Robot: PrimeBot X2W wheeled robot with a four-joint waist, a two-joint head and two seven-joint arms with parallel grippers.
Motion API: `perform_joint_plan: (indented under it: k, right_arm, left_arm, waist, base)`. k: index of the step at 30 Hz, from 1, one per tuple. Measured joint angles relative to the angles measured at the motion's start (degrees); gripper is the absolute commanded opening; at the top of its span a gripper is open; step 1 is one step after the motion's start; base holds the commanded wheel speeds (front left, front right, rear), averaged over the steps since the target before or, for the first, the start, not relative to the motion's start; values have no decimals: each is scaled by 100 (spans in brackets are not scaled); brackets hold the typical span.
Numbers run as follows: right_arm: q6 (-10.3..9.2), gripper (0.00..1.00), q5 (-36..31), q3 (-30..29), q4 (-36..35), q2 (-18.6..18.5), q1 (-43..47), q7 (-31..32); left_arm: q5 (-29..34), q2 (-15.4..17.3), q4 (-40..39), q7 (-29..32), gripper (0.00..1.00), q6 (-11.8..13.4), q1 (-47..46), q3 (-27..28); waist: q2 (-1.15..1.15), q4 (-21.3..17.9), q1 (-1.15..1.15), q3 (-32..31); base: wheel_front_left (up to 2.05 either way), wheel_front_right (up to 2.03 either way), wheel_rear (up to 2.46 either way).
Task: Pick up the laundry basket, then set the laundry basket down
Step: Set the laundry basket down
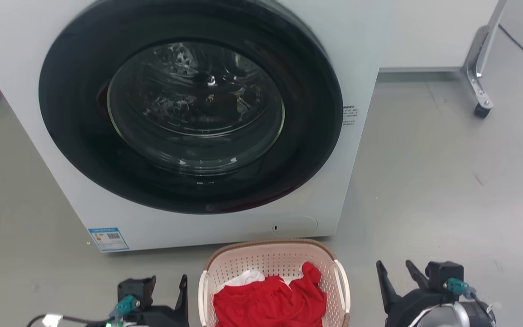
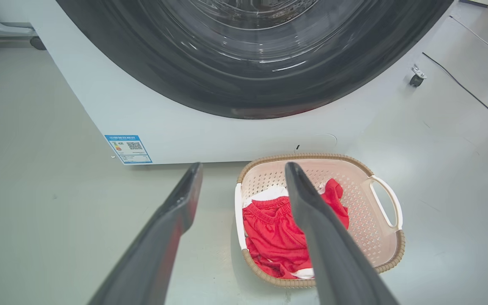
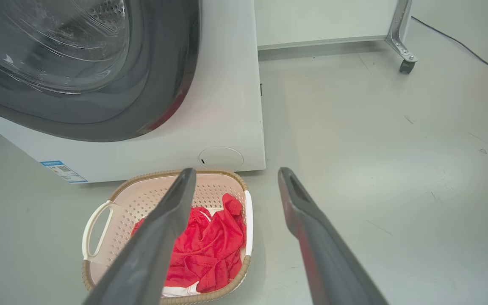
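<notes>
Laundry basket (image 1: pixel 268 260) on floor, just before washer (image 1: pixel 357 54); red garment (image 1: pixel 270 302) inside. Left pincer (image 2: pixel 243 167), right pincer (image 1: pixel 394 264) flank it, both released, grasping nothing.

Grey floor (image 1: pixel 447 181) bears the washer (image 1: pixel 198 122); just before it the laundry basket (image 1: pixel 266 261); apart, a castered frame (image 1: pixel 477 68)

A white front-loading washer (image 1: pixel 30 113) stands on a grey floor (image 1: pixel 447 181), its round dark door (image 1: pixel 75 136) shut over a glass window (image 1: pixel 195 106). A blue label (image 1: pixel 108 239) sits at the washer's lower left corner and a round flap (image 1: pixel 295 225) at its lower right. Right of the washer stands a metal leg on a caster (image 1: pixel 481 110). Red cloth (image 1: pixel 270 299) lies in front of the washer.
</notes>
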Motion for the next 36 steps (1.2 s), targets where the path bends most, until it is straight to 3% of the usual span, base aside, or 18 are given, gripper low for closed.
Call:
perform_joint_plan:
  k: [18, 36]
  right_arm:
    - [-364, 100, -667, -422, -2094, -407, 1618, -1]
    - [-421, 100, -1218, -1073, -3645, -453, 2702, -1]
  left_arm:
    - [736, 178, -1820, 0, 100, 105, 1568, 777]
    - [1693, -90, -2795, 0, 100, 107, 2500, 1956]
  waist:
    - [1, -61, 0, -408]
    - [1, -70, 1, -383]
  base:
    - [0, 0, 0]
    - [0, 0, 0]
